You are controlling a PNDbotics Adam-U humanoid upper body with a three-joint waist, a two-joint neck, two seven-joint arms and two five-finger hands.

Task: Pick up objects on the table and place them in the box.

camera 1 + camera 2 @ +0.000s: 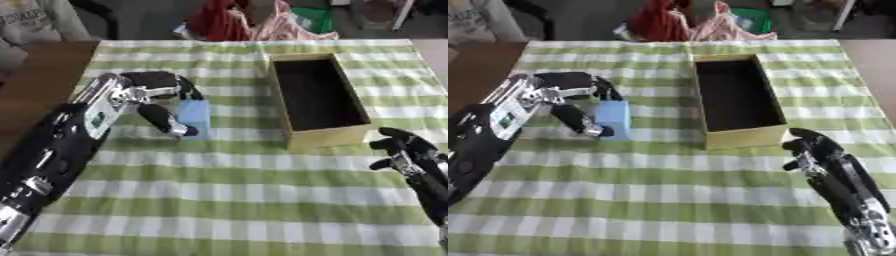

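So I've got the left hand (156, 95) open around the blue block (196, 116) right now — fingers curled over the top and far side, thumb coming down its near-left face, but it's not pinching the thing between them yet. The block shows against the green-and-white checked tablecloth (219, 200), just left of the box (325, 137), not touching it, and about level with the box's near half. I can't tell whether it's lifted off the cloth yet or still resting there. From how it looks — flat faces, crisp edges, pale matte blue — my guess is foam or light plastic, so light and fairly stiff, probably not slippery and not something I need to baby. The opposite flat sides are the obvious place to hold it, which is roughly where the fingers and thumb already are; I'd avoid grabbing by a corner since it could twist out. The box is open-topped and looks empty and dark inside, so a drop from just above the rim should be fine. Right hand (815, 150) is idle just near and right of the box's front corner, fingers loosely bent, holding nothing.
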